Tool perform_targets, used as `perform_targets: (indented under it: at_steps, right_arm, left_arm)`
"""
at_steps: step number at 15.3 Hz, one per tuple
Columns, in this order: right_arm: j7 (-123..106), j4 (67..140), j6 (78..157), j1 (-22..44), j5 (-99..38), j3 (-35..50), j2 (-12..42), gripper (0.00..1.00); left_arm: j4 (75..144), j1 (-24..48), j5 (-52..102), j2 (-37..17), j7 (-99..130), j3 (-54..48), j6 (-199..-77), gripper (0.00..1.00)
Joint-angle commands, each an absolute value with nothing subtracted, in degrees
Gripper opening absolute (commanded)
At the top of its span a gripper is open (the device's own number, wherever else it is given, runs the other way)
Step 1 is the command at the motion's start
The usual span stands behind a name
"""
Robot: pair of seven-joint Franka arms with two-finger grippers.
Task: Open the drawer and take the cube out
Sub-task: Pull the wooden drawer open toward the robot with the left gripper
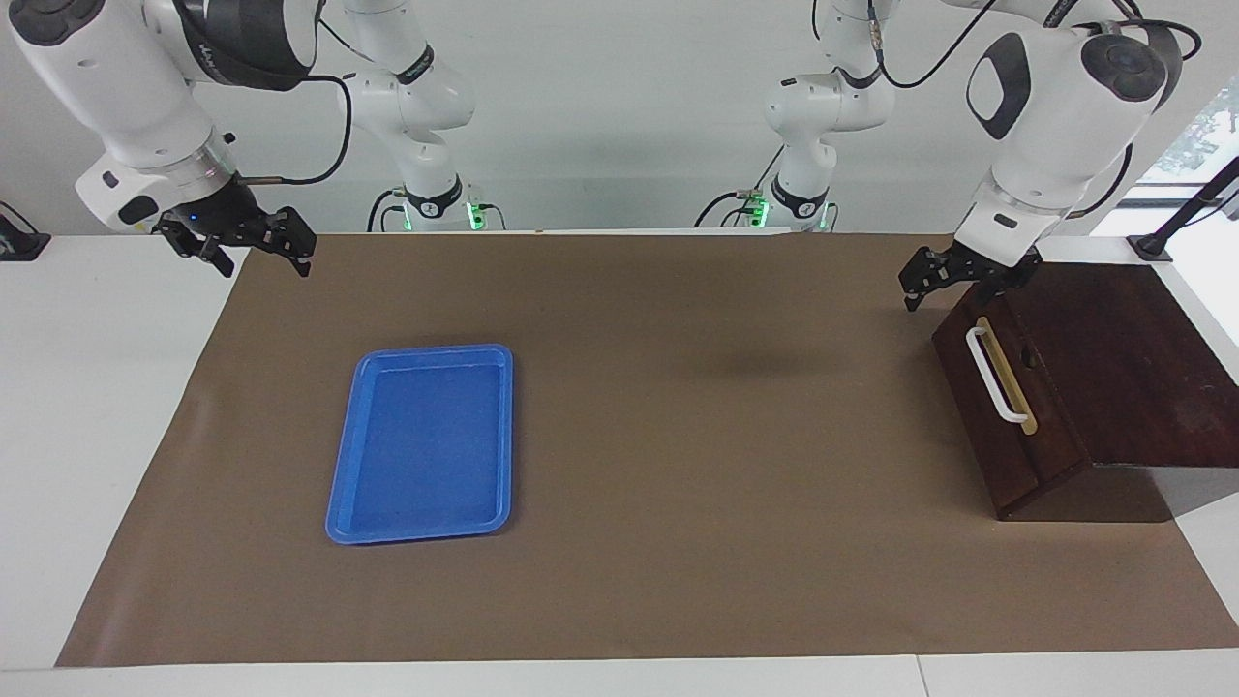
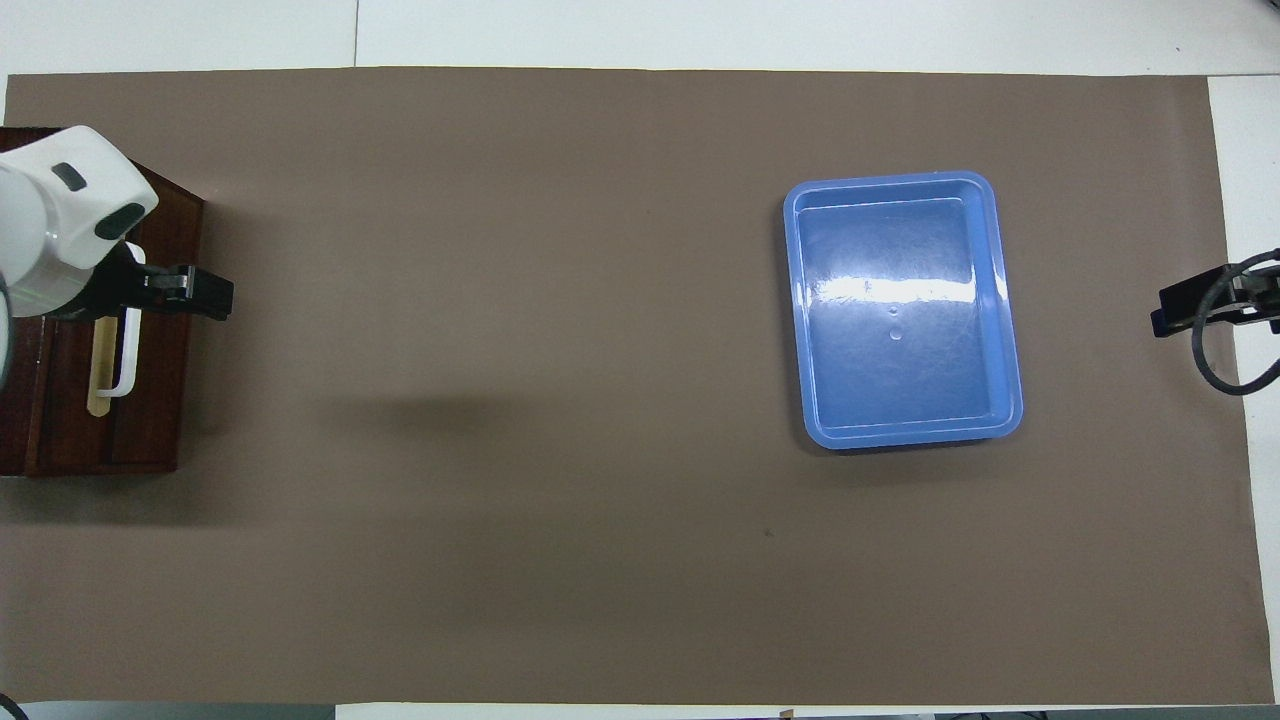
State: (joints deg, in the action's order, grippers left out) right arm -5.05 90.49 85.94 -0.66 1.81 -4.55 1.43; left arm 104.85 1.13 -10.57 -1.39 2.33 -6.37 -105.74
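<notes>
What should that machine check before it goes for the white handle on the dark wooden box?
1. Dark brown wooden drawer shut: ok.
2. White bar handle free of obstruction: ok.
3. Left pincer touching the handle: not ok; it hangs above the box's handle side.
4. Left pincer open wide enough: ok.
5. Right pincer out of the way, waiting at the brown mat's edge: ok.
6. Small yellow cube inside: cannot tell; none is visible.
</notes>
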Motion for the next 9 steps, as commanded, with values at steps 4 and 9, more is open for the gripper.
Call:
perform_targets:
  at_steps: [4,9]
  right_arm:
    - [-6.0,91.2,85.8,-1.1,2.2,-4.2,0.6,1.00]
    - [-6.0,91.2,85.6,-1.1,2.2,-4.2,0.6,1.00]
  left_arm:
    - [112.0,0.4,-23.2,-3.9,-0.3,-5.6,-117.0,1.00]
    - [116.5,-3.1,-23.4,-4.1,-0.6,-5.6,-124.2,1.00]
